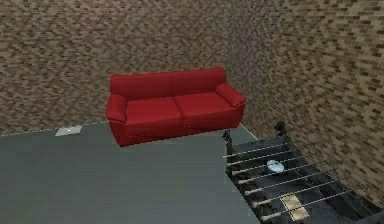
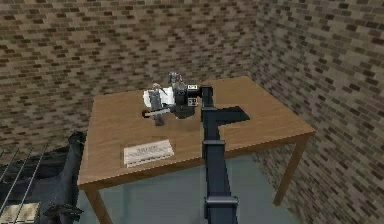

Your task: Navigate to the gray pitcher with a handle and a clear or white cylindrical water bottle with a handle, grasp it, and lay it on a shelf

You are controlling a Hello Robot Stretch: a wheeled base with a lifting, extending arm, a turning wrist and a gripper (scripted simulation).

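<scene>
The whitish cylindrical container (image 2: 154, 99), which may be the water bottle or the pitcher, though I cannot make out which, stands on the far part of a brown wooden table (image 2: 262, 126), left of its middle. A smaller grey shape rises just behind it on its right.

Rough brown brick walls (image 1: 60, 50) enclose the room above a plain grey floor (image 1: 110, 180). In the forward view a red two-seat sofa (image 1: 175, 104) stands against the far wall. At that view's near right is a dark wire shelf rack (image 1: 285, 180), with a small pale dish-like thing (image 1: 272, 166) and a tan flat thing (image 1: 293, 203) on its shelves.

In the arm side view my dark square arm (image 2: 215, 165) reaches from the near edge out over the table. My gripper (image 2: 170, 105) is right at the whitish container. Since the container sits on the tabletop there, I cannot tell whether I have hold of anything, nor how my fingers are set.

A flat white printed sheet (image 2: 148, 152) lies on the table's near left part, well apart from the container.
</scene>
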